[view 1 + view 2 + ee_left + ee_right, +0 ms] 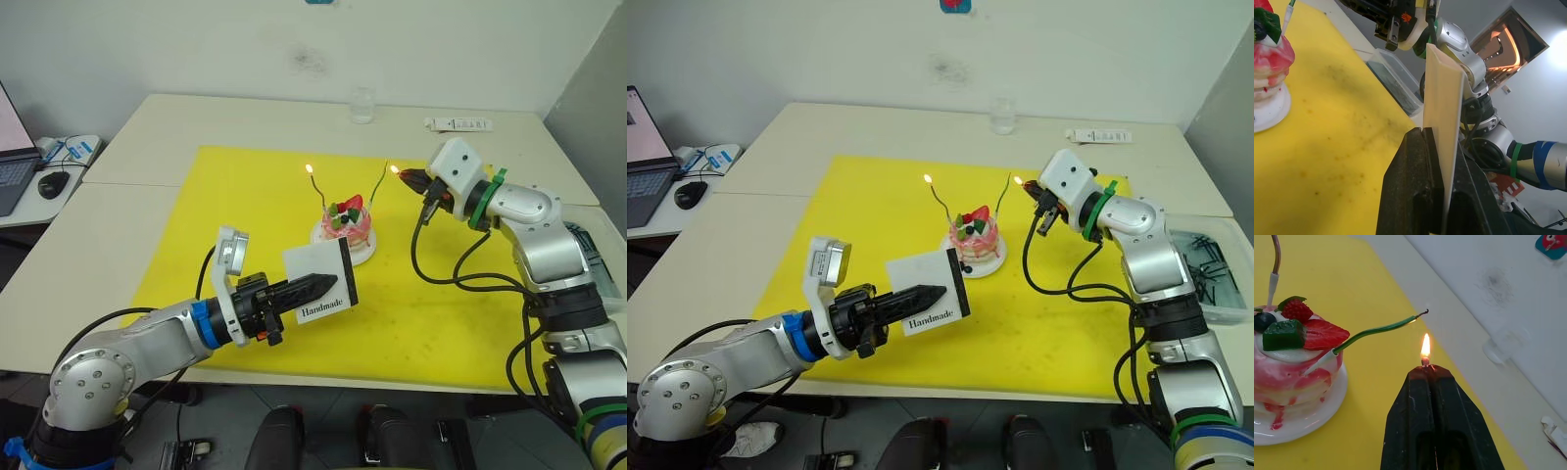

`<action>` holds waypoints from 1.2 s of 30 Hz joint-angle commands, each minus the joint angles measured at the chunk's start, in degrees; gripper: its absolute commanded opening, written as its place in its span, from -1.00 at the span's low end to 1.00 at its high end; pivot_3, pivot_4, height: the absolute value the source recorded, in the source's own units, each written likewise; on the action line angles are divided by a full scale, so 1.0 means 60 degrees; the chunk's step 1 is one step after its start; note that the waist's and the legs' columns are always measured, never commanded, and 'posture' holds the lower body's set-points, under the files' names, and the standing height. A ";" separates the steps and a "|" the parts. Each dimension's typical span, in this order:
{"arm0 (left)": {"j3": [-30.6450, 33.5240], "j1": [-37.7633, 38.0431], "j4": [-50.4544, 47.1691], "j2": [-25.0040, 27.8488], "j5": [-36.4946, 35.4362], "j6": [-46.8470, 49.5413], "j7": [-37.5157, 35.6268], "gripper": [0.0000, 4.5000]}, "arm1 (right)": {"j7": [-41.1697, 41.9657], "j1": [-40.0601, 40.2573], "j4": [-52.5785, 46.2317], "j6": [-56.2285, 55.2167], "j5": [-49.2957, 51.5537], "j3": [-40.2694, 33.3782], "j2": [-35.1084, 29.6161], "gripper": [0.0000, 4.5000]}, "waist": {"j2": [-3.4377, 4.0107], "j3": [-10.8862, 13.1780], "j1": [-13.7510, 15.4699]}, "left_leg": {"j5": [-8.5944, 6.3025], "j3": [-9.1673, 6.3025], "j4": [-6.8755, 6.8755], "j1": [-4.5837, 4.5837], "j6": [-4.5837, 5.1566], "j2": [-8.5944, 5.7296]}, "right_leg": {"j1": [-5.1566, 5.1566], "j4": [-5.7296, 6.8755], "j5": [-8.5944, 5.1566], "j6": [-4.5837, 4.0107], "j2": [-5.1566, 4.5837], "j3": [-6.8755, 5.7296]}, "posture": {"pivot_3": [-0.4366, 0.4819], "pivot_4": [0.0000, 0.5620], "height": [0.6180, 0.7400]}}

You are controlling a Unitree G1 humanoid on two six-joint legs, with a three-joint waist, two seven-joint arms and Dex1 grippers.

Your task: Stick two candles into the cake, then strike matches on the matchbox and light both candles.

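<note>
The pink cake (pixel 348 232) sits on its white plate on the yellow mat, with both candles stuck in it. The left candle (pixel 317 194) burns at its tip. The right candle (pixel 1376 331) leans toward my right gripper (pixel 409 178), and its tip shows no flame. That gripper is shut on a short burning match (pixel 1425 363), whose flame is just beside and below the candle's tip. My left gripper (pixel 333 278) is shut on the white "Handmade" matchbox (pixel 313 262), holding it upright above the mat, in front and to the left of the cake.
The yellow mat (pixel 196 225) covers the middle of the beige table. A clear glass (pixel 362 105) and a white strip-shaped object (pixel 458 123) stand at the far edge. A clear bin (pixel 1212 269) is at the right, with a laptop (pixel 10 157) and mouse (pixel 52 183) at the left.
</note>
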 commanded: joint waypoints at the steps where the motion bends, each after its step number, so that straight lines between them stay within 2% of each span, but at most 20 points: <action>1: 0.0015 -0.0138 -0.0082 -0.0007 -0.0019 -0.0098 -0.0145 -1.00 | 0.0004 0.0041 -0.0575 0.0072 0.0096 -0.0325 -0.0221 -0.99 | 0.0000 0.0000 0.0000 | 0.0000 0.0000 0.0000 0.0000 0.0000 0.0000 | 0.0000 0.0000 0.0000 0.0000 0.0000 0.0000 | -0.05 -0.47 1.00; 15: -0.0054 -0.0249 0.0008 0.0016 -0.0026 -0.0057 -0.0198 -1.00 | -0.0045 -0.0132 -0.1027 0.0237 0.0085 -0.0234 -0.0090 -0.99 | 0.0000 0.0000 0.0000 | 0.0000 0.0000 0.0000 0.0000 0.0000 0.0000 | 0.0000 0.0000 0.0000 0.0001 0.0000 0.0000 | -0.05 -0.47 1.00; 23: -0.0068 -0.0240 -0.0027 0.0006 -0.0063 -0.0054 -0.0211 -1.00 | 0.0088 -0.0086 -0.1214 0.0206 0.0053 -0.0399 -0.0384 -0.99 | 0.0000 0.0000 -0.0001 | 0.0000 0.0000 0.0000 -0.0001 0.0000 -0.0001 | 0.0000 -0.0002 0.0000 0.0001 0.0000 -0.0001 | -0.05 -0.47 1.00; 30: -0.0357 -0.0368 -0.0347 -0.0010 0.0450 -0.0020 -0.0604 -1.00 | 0.0474 0.1736 -0.1789 0.0285 0.0267 -0.1643 -0.2111 -0.99 | -0.0001 0.0000 0.0153 | -0.0001 -0.0002 0.0000 -0.0012 0.0000 -0.0010 | 0.0003 -0.0020 -0.0001 0.0001 -0.0004 -0.0006 | -0.05 -0.47 1.00; 36: -0.0786 -0.0571 -0.0501 -0.0182 0.1658 -0.0172 -0.1337 -1.00 | 0.0051 0.3593 -0.1390 0.0835 0.0689 -0.3421 -0.2736 -0.99 | 0.0001 0.0000 0.0162 | -0.0001 0.0005 0.0001 -0.0005 0.0001 -0.0005 | 0.0002 -0.0016 -0.0001 0.0001 -0.0003 0.0002 | -0.05 -0.47 1.00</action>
